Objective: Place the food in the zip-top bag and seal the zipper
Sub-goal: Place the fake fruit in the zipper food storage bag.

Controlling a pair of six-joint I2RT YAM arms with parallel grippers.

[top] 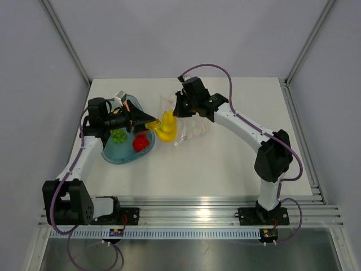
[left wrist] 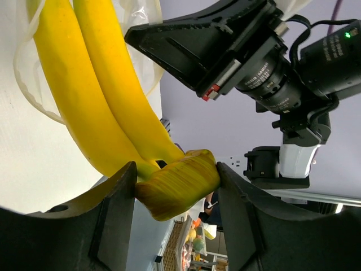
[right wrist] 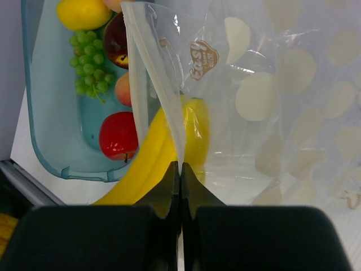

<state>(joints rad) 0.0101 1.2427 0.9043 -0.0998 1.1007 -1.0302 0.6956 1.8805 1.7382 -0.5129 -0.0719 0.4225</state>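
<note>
My left gripper (left wrist: 176, 169) (top: 151, 121) is shut on the stem of the yellow banana bunch (left wrist: 101, 90) (top: 165, 131). The bananas' far ends poke into the mouth of the clear zip-top bag (right wrist: 271, 101) (top: 189, 123). My right gripper (right wrist: 180, 165) (top: 177, 110) is shut on the bag's mouth edge, pinching the zipper (right wrist: 155, 79) strip and holding it up. The banana (right wrist: 169, 141) passes just left of that strip. The rest of the food lies in the teal tray (right wrist: 39, 130): green grapes (right wrist: 87, 68), red apple (right wrist: 118, 135), peach (right wrist: 125, 89), plum (right wrist: 115, 39), lemon-like piece (right wrist: 83, 12).
The teal tray (top: 115, 156) sits left of the bag, under my left arm, with the grapes (top: 118, 135) and apple (top: 140, 143) showing in it. White tabletop spreads to the right and front. An aluminium rail runs along the near edge.
</note>
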